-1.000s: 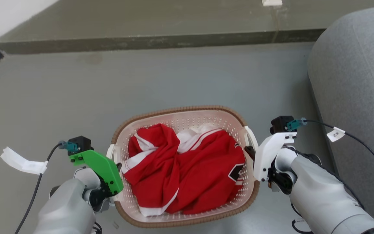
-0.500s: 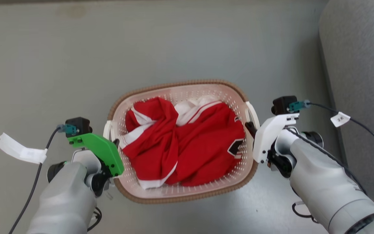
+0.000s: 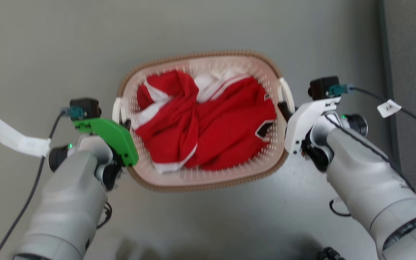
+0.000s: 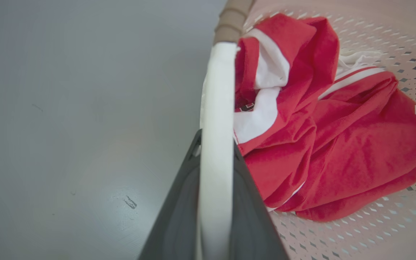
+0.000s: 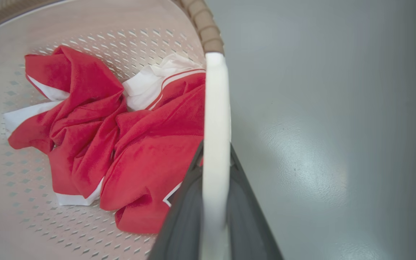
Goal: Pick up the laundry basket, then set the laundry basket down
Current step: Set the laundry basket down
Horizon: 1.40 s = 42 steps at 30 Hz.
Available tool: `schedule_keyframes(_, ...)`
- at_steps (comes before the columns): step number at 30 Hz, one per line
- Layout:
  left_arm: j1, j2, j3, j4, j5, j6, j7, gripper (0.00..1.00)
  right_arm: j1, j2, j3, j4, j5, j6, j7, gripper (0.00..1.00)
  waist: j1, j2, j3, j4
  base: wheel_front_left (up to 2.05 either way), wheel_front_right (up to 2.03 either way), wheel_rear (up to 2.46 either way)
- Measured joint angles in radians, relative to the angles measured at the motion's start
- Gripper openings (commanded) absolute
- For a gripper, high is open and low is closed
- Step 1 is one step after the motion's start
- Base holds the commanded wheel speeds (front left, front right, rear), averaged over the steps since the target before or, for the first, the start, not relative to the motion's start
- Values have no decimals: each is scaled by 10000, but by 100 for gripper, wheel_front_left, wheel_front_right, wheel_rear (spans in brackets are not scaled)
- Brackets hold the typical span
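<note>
The laundry basket [image 3: 193, 185], cream perforated plastic with a brown woven-look rim, is between my two arms over the grey floor. A crumpled red and white garment [image 3: 208, 122] lies inside it. My left gripper [image 3: 126, 124] is shut on the white left handle [image 4: 217, 101], with a dark finger on each side of it. My right gripper [image 3: 283, 107] is shut the same way on the white right handle [image 5: 215, 108]. I cannot tell whether the basket touches the floor.
A grey upholstered piece [image 3: 414, 65] runs along the right edge, close to my right arm. Black cables with white paper tags [image 3: 18, 141] trail from both wrists. Open grey floor [image 3: 49, 47] lies to the left and beyond the basket.
The camera has tilted down, so the basket and both grippers sit higher in the picture and the dark step at the back has left it. Both grippers stay shut on the handles.
</note>
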Motion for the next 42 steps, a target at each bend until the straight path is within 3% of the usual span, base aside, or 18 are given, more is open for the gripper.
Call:
schedule_keyframes(18, -958, -82, -54, 270, 351, 71, -913, 0, -920, 19, -65, 286, -59, -249, -694, 0, 1, 0, 2145, 129, 0, 0, 0)
schedule_keyframes(33, -1104, -199, -213, 566, 359, -63, -1177, 0, -953, 100, -19, 629, -73, -236, -1083, 0, 0, 0, 2413, 111, 0, 0, 0)
schedule_keyframes(34, -1137, -198, -284, 573, 362, -90, -1175, 37, -968, 96, -12, 642, -75, -236, -1118, 39, 0, 0, 2410, 111, 0, 0, 0)
schedule_keyframes(35, -1169, -180, -293, 566, 366, -105, -1244, 83, -977, 65, -10, 665, -75, -234, -1118, 86, 0, 0, 2406, 113, 0, 0, 0)
schedule_keyframes(36, -1201, -148, -272, 564, 364, -107, -1329, 100, -978, 10, -10, 683, -75, -232, -1127, 100, 0, 0, 2400, 116, 0, 0, 0)
schedule_keyframes(42, -1246, -100, -328, 614, 393, -150, -1363, 100, -996, -115, -10, 767, -73, -190, -1225, 100, 0, 0, 2351, 141, 0, 0, 0)
